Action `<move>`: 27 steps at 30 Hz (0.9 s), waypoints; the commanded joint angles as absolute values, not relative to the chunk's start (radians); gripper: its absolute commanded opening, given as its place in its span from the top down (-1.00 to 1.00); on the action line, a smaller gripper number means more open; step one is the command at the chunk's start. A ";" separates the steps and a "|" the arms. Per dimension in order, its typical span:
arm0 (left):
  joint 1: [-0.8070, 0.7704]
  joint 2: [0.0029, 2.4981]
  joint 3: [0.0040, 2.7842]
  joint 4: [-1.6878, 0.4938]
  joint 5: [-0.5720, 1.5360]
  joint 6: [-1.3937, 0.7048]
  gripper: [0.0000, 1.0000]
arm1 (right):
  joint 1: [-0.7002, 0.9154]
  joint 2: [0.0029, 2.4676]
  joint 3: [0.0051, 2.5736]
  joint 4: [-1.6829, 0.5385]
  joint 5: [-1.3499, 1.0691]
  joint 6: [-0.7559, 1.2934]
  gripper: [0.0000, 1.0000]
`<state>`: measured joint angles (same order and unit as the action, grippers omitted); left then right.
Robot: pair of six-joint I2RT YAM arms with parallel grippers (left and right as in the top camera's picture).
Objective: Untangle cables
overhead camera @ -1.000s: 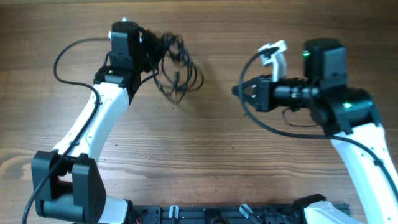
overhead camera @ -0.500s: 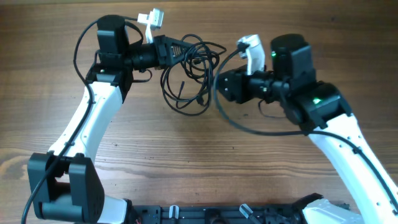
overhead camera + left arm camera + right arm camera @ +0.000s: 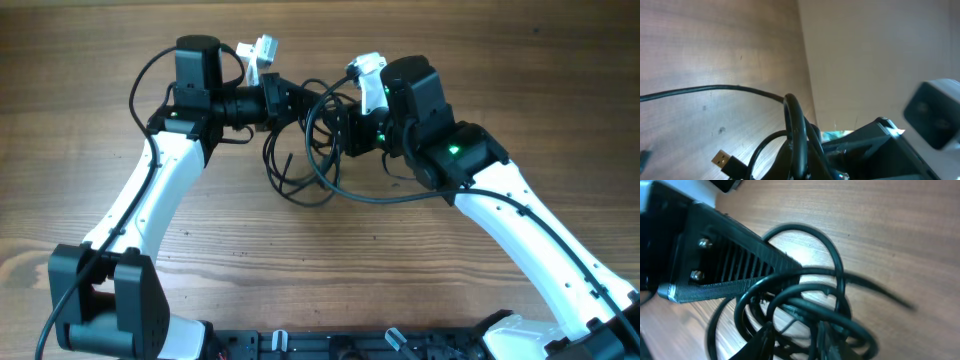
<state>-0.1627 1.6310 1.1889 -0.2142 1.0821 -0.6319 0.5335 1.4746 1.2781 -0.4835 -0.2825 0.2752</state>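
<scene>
The cable tangle point(image 3: 298, 150), a knot of thin black loops, sits left of centre towards the far side of the surface point(image 3: 520, 60). Its upper part is gathered at the left gripper point(image 3: 292, 100) and its lower loops droop towards the wood. One free end carrying a USB plug point(image 3: 721, 161) shows in the left wrist view. The left gripper appears clamped on the top of the bundle: in the right wrist view several strands cross at the tip of its ribbed finger point(image 3: 725, 270). The right gripper point(image 3: 338, 132) is nosed into the loops from the other side, just beside the left one. Its jaws are partly open, though cable partly covers them in its own view. The step in hand looks like taking a second hold so the two arms can draw the knot apart. Next, the right gripper needs to single out one strand rather than a handful. It must also keep clear of the right arm's own lead point(image 3: 385, 197), which hangs near the tangle.
</scene>
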 commanded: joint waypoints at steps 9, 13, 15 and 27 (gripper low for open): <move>-0.165 1.616 1.199 -0.323 1.216 -0.772 0.85 | 0.547 1.529 1.281 -0.562 -0.436 -0.263 0.38; -0.142 1.616 1.199 -0.323 1.221 -0.825 0.86 | 0.547 1.576 1.281 -0.580 -0.476 -0.270 0.23; -0.141 1.616 1.199 -0.323 1.248 -0.825 0.86 | 0.547 1.594 1.281 -0.559 -0.529 -0.270 0.20; -0.093 1.616 1.199 -0.474 0.532 -0.846 0.92 | 0.291 1.382 1.287 -0.625 -0.343 0.262 0.91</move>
